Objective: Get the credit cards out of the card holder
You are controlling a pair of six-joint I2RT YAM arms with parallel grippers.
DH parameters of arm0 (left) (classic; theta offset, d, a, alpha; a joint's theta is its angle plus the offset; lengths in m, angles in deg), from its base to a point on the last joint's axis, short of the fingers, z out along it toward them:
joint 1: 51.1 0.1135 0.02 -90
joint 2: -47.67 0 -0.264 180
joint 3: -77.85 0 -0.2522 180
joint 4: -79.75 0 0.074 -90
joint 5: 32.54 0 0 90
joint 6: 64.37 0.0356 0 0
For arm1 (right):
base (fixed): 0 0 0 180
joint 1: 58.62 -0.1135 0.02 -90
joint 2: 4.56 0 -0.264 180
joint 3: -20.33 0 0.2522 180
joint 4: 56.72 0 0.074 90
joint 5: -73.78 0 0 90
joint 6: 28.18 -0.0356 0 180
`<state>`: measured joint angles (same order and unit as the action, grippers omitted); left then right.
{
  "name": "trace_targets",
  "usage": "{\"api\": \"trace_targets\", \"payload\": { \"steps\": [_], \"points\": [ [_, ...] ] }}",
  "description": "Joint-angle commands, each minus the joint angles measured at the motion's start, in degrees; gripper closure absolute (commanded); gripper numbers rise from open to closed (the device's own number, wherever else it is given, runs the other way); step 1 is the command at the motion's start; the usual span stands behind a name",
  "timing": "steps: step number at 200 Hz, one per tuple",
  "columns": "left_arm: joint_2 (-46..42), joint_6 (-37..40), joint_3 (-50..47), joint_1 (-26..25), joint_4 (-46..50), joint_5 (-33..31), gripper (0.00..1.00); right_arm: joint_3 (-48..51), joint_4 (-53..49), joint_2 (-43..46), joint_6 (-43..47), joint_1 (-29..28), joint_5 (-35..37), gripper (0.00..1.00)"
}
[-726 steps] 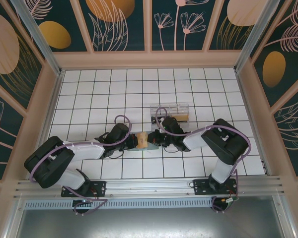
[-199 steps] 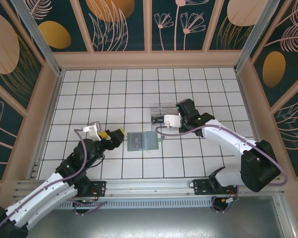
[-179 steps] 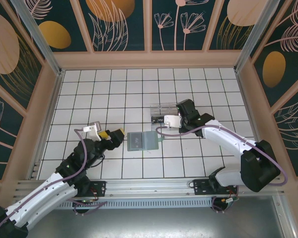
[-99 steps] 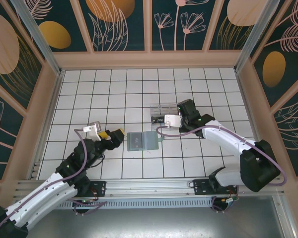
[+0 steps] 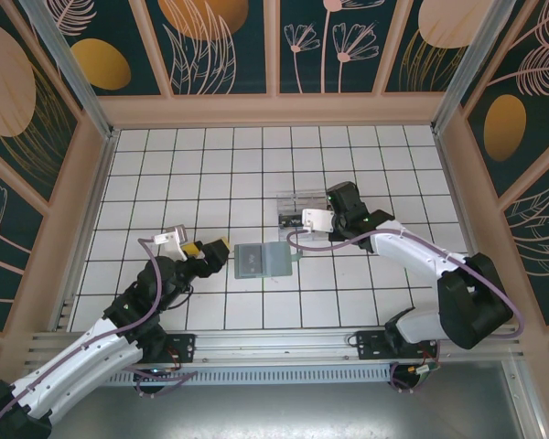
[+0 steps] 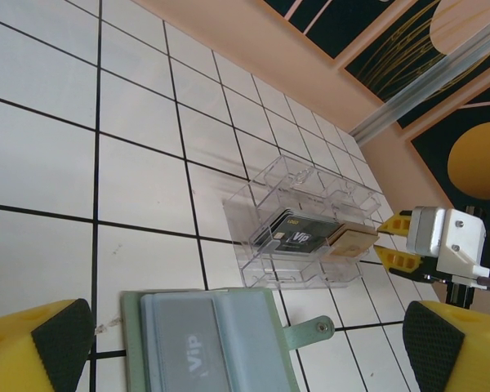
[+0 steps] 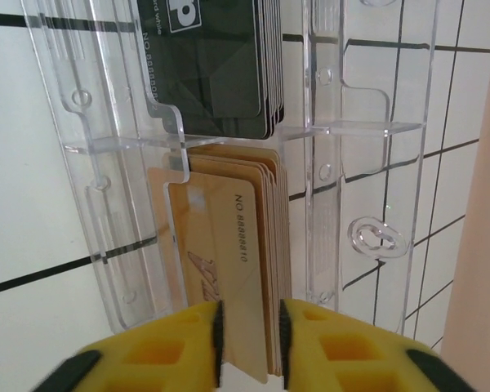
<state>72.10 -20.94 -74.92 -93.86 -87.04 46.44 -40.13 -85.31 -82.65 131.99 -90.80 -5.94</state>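
against the frame of a few seconds back, both grippers have left the card holder (image 5: 263, 260): the left gripper (image 5: 206, 247) is withdrawn to its left side and the right gripper (image 5: 324, 214) has gone to the clear box (image 5: 297, 203). over the last half second nothing on the table has shifted. left arm: folded back, elbow raised behind and left of its base, tool pointing at the card holder, jaws spread wide and empty, apart from it. right arm: reaching forward and inward, tool at the box's right end, jaws narrow about the lower end of the tan cards (image 7: 229, 245); whether they pinch cannot be told. black cards (image 7: 212, 65) fill the next compartment. the card holder lies open mid-table, just nearside of the box, a pale card (image 6: 184, 347) in it.
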Motion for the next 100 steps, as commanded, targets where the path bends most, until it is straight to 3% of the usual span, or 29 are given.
{"api": "trace_targets", "payload": {
  "steps": [1,54,100],
  "points": [
    [0.18,0.32,-0.64,-0.05,-0.31,-0.57,0.01,0.23,2.11,-0.75,-0.06,0.53,-0.23,0.71],
    [1.24,0.29,-0.91,-0.14,-0.85,-1.06,0.02,-2.89,1.79,1.60,-5.18,0.48,-2.22,0.70],
    [4.62,-0.70,-0.56,-0.04,-0.32,-2.05,0.02,-4.78,5.13,6.75,-25.38,-0.26,-6.46,0.69]
  ]
}}
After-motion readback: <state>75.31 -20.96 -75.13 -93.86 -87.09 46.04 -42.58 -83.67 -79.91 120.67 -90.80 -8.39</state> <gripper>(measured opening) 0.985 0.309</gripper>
